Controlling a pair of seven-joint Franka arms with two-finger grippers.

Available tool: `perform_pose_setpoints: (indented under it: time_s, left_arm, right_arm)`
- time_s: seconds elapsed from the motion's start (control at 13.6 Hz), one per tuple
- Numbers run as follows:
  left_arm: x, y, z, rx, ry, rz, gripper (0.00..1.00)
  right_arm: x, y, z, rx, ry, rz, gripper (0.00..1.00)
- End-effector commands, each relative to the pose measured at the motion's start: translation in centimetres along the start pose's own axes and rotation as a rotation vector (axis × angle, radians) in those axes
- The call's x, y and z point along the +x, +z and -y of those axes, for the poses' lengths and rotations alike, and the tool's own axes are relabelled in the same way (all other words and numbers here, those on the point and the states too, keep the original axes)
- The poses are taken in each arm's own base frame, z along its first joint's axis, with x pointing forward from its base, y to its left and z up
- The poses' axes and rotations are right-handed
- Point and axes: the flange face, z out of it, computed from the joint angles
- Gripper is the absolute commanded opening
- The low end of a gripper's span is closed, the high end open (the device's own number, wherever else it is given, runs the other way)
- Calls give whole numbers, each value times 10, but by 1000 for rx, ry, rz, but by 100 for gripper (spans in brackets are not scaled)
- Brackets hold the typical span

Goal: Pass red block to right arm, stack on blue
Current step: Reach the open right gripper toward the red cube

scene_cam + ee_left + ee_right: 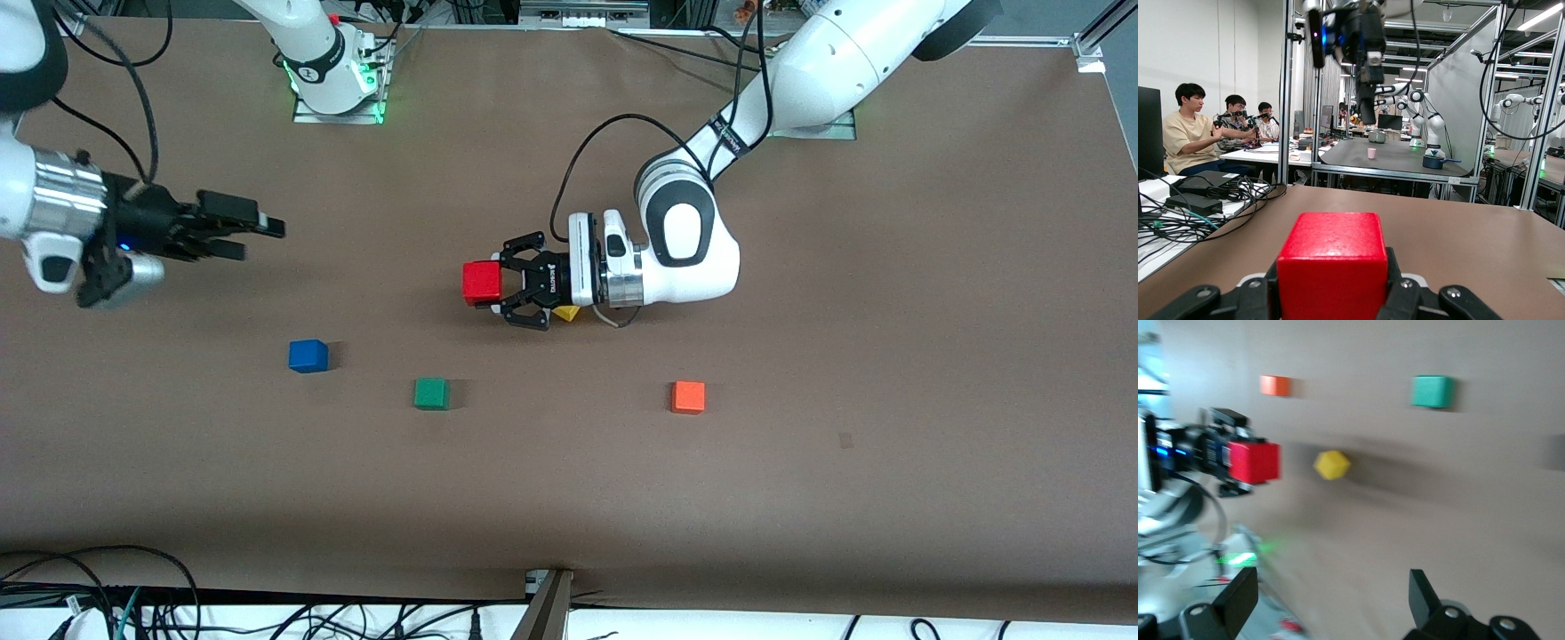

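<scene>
My left gripper [494,283] is shut on the red block [481,282] and holds it sideways in the air over the middle of the table, pointing toward the right arm's end. In the left wrist view the red block [1333,263] fills the space between the black fingers [1408,300]. The right arm's gripper [253,238] hangs open and empty over its own end of the table, facing the block with a wide gap between them. The blue cube [308,356] rests on the table, nearer the front camera than the right gripper. From the right wrist view the red block [1254,462] shows ahead of the open gripper [1331,600].
A green cube [431,393] and an orange cube [688,396] lie on the brown table, nearer the front camera. A yellow cube [566,313] sits partly hidden beneath the left hand. Cables run along the table's front edge.
</scene>
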Motion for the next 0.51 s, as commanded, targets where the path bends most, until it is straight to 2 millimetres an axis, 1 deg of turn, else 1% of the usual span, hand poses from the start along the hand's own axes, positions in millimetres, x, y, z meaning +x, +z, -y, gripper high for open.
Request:
perform_pose_setpoints:
  time_s: [0.0, 0.07, 0.22, 0.37, 0.44]
  left_arm:
    - [4, 1, 1, 5, 19, -22, 0]
    - [4, 1, 1, 4, 19, -23, 0]
    - [4, 1, 1, 4, 19, -23, 0]
    - [3, 0, 2, 5, 23, -22, 0]
    - [2, 1, 1, 5, 23, -20, 0]
  right_arm:
    - [31, 33, -15, 252, 49, 6, 100]
    - [40, 46, -18, 337, 74, 9, 100]
    - [56, 80, -38, 452, 68, 13, 100]
    - [60, 107, -48, 588, 80, 13, 100]
    - [58, 120, -52, 638, 83, -2, 100]
